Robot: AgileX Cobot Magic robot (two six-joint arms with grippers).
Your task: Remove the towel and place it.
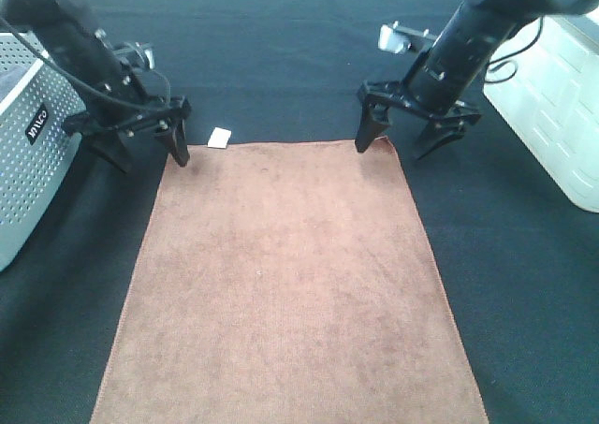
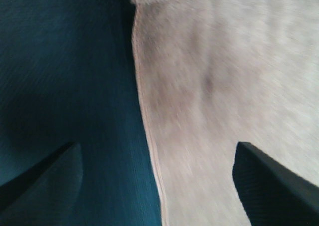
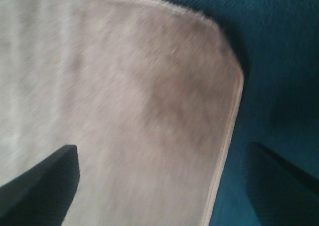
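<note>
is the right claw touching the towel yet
Cannot tell. In the exterior high view one finger of the open right claw overlaps the far corner of the towel. The right wrist view shows that finger over it, but neither shows contact or a gap.

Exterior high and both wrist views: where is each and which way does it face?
Exterior high: mounted high, looking down on the towel; left gripper and right gripper show.
Left wrist: on that arm, facing down at the towel's tagged corner; its fingers show.
Right wrist: on that arm, facing down at the opposite corner; its fingers show.
Shared: exterior high and left wrist both show the white tag.
</note>
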